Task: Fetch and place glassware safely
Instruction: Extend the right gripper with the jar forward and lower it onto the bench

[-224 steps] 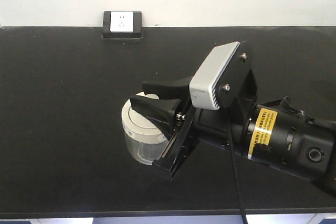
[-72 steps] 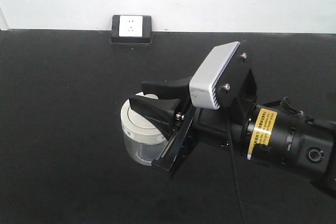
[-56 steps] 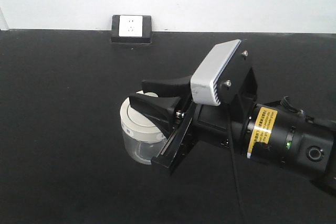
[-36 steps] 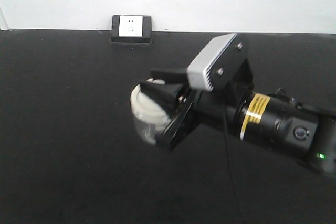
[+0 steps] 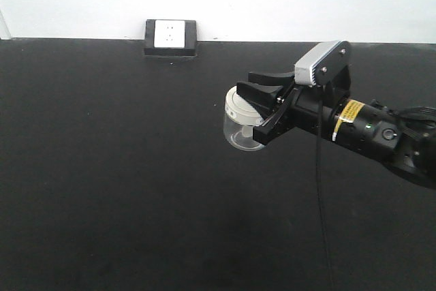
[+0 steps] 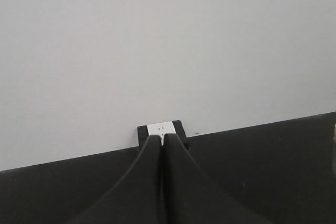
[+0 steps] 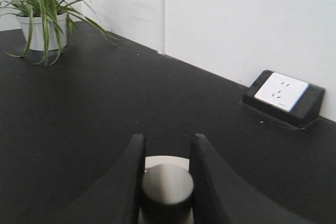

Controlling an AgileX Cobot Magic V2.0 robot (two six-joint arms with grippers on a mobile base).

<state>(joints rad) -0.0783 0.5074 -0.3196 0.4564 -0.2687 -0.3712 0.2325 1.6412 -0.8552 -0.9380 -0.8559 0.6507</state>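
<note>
We see the jar (image 5: 243, 125) has travelled toward two o'clock since a moment ago, carried by the right gripper (image 5: 261, 103), whose fingers pinch its lid narrowly; it seems just clear of the black table (image 5: 109, 168). The left gripper (image 6: 161, 148) is pressed together, holding nothing, facing the wall socket (image 5: 170, 35).

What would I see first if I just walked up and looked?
You'd spot the right pincer holding a little glass jar by the knob on its white lid, above the middle of the black table. A white wall socket sits at the table's back edge, and a leafy potted plant stands far left.
</note>
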